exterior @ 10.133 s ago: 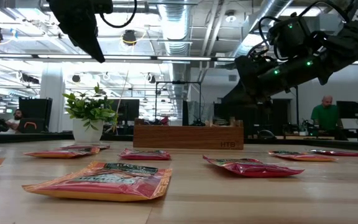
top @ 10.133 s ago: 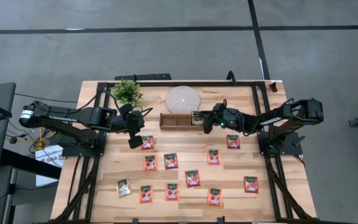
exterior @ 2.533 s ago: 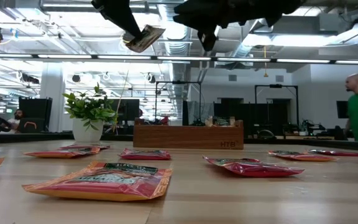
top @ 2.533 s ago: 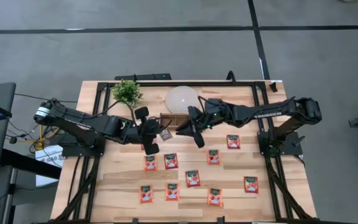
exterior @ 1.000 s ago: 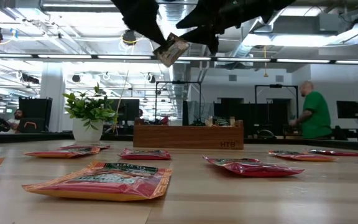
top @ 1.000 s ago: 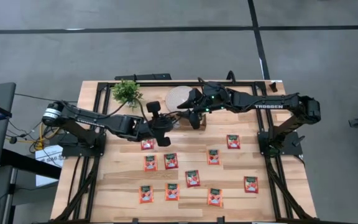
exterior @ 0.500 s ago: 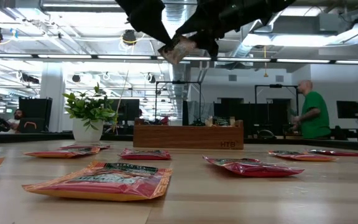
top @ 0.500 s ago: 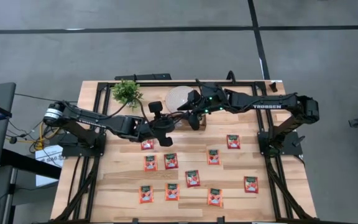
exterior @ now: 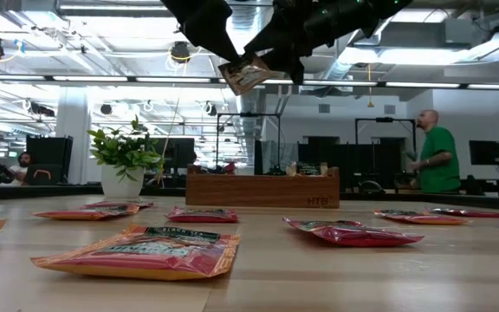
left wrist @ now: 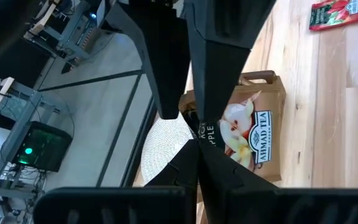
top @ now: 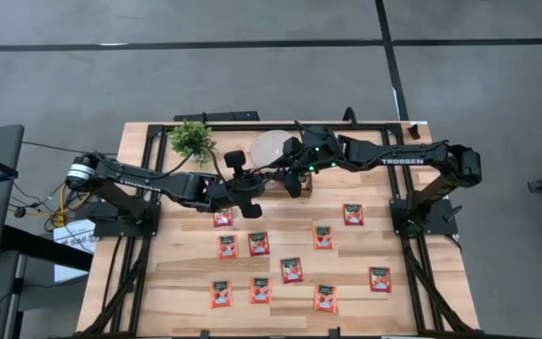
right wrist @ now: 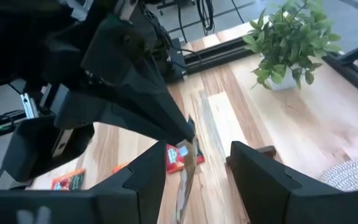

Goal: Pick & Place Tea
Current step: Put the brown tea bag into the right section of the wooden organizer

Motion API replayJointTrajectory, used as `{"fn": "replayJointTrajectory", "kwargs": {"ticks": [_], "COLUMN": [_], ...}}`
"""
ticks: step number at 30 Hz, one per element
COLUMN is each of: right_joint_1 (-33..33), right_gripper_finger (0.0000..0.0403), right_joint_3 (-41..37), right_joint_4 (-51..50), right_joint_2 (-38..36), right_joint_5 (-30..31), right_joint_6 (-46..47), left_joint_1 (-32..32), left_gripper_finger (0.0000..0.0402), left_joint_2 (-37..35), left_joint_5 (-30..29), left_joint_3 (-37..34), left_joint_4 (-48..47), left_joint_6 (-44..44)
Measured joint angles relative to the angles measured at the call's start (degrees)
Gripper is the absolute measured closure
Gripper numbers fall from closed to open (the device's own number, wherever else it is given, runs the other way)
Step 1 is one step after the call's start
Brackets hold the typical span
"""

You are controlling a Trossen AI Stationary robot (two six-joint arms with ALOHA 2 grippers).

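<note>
**Handing the beige sachet across, mid-air**

We have the pale beige tea sachet with the apple picture (left wrist: 250,134) pinched by one edge in the left gripper (exterior: 223,54), whose fingers are clamped tight on it, high over the back of the light wooden table (top: 158,282) near the brown wooden three-part tray (exterior: 262,189) and the round white woven disc (top: 269,146). Our right gripper (right wrist: 191,171) stands about half open with the free edge of the sachet hanging between its two dark fingers (right wrist: 145,177).

To do this well, we judge the right fingers should close squarely on the sachet's flat faces, clear of the left fingertips. The left should let go only once that grip is firm, since the packet is thin and could slip or twist. The red-orange sachets (top: 291,270) lie scattered across the table's front half, awaiting their turn.
</note>
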Motion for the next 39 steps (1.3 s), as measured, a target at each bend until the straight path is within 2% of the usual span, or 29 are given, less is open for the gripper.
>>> {"fn": "replayJointTrajectory", "kwargs": {"ticks": [7, 11, 24, 32, 39], "right_joint_1": [0.0, -0.1, 0.0, 0.0, 0.0], "right_gripper_finger": [0.0236, 0.0256, 0.0393, 0.0401, 0.0402], "right_joint_3": [0.0, 0.0, 0.0, 0.0, 0.0], "right_joint_4": [-0.7, -0.7, -0.7, -0.8, -0.7], "right_joint_2": [0.0, 0.0, 0.0, 0.0, 0.0], "right_joint_5": [0.0, 0.0, 0.0, 0.1, 2.0], "right_joint_6": [0.0, 0.0, -1.0, -1.0, -1.0], "left_joint_1": [-0.1, -0.1, -0.1, -0.1, 0.0], "left_gripper_finger": [0.0401, 0.0401, 0.0401, 0.0401, 0.0401], "left_joint_2": [0.0, 0.0, 0.0, -0.1, -0.1], "left_joint_5": [0.8, 0.7, 0.8, 1.8, 0.0], "left_joint_3": [0.0, 0.0, 0.0, 0.0, 0.0], "left_joint_4": [0.0, 0.0, 0.0, 0.2, 0.2], "left_joint_6": [0.0, 0.0, 0.0, -0.1, -0.2]}}
